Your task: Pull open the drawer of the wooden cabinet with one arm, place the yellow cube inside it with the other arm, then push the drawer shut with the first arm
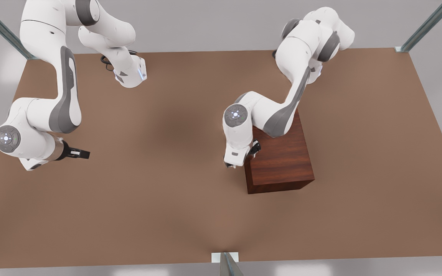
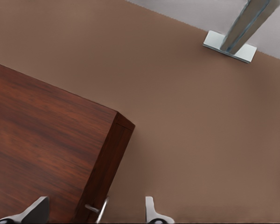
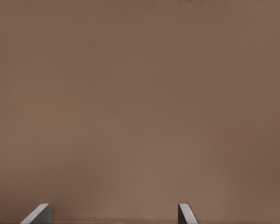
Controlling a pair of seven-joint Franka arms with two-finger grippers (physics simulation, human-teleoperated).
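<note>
The wooden cabinet [image 1: 280, 159] stands right of the table's middle in the front view. Its drawer [image 2: 107, 161] sits flush in the cabinet's face, with the slim silver handle [image 2: 101, 208] on its front. My left gripper [image 2: 94, 211] is at that face [image 1: 240, 164], open, one finger over the cabinet's top side and the other over the table, with the handle between them. My right gripper [image 1: 84, 154] hangs open over bare table at the front view's left, nothing between its fingers [image 3: 41, 213]. The yellow cube is out of view.
A metal frame post with a foot plate [image 2: 229, 45] stands at the table's near edge [image 1: 225, 258]. More posts rise at the far corners [image 1: 405, 48]. The brown table [image 1: 159, 199] stretches wide around the cabinet.
</note>
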